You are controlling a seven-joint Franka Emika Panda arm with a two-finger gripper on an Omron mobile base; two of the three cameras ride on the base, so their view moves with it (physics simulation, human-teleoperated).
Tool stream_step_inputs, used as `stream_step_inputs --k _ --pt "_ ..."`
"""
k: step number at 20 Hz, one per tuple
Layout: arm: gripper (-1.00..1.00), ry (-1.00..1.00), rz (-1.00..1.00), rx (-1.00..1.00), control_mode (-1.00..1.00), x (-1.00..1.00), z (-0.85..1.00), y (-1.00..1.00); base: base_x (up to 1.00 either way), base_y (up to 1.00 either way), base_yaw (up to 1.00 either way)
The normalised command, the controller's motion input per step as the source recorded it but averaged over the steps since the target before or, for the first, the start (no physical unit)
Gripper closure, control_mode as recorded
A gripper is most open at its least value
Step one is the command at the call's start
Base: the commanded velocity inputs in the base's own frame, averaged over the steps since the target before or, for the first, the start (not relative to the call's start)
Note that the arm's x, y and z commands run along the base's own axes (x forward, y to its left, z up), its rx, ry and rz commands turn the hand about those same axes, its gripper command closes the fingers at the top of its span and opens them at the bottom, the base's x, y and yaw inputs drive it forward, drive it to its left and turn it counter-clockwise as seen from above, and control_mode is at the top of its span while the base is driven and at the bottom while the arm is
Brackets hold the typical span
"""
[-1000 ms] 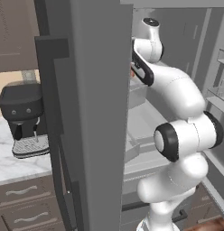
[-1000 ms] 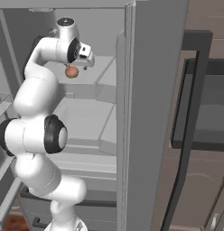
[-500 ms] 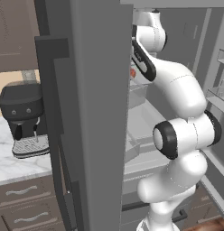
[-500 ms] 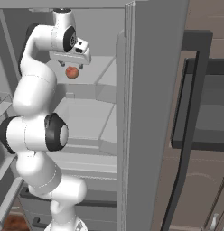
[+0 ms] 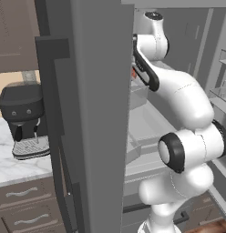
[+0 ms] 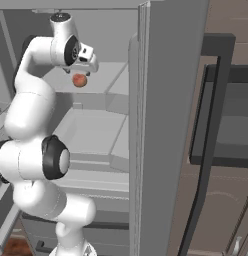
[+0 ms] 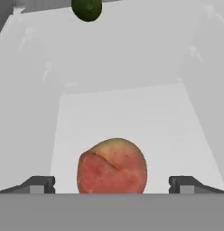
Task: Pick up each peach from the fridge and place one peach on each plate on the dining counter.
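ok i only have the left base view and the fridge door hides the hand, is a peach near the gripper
Observer: Yes, in the hand view a peach sits between the fingertips of the gripper.
Operator: gripped?
Observer: No, the jaws stand open, with a gap on each side of the fruit.
Operator: anything else in there
Observer: A dark green round item lies farther back, apart from the peach.

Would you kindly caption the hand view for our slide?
Open gripper straddling a peach on the pale fridge shelf, a dark green item beyond.
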Motion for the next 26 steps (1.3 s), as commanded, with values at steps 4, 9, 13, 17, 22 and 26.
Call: stream_step_inputs --k 4,9,13,17,22,26 --pt "-1.0 -0.23 -0.07 0.0 -1.0 -0.01 -0.13 0.03 0.0 0.0 0.0" --pt "-1.0 -0.01 0.0 0.0 -1.0 -0.14 0.0 0.0 0.0 0.0 0.0" --pt "-1.0 0.02 0.0 0.0 -1.0 0.21 -0.03 0.01 0.0 0.0 0.0" --pt "-1.0 0.15 0.0 0.0 -1.0 0.6 0.0 0.08 0.0 0.0 0.0" --pt "-1.0 0.17 0.0 0.0 -1.0 0.08 -0.02 0.0 0.0 0.0 0.0" --pt "-1.0 0.18 0.0 0.0 -1.0 0.0 -0.43 0.0 0.0 0.0 0.0"
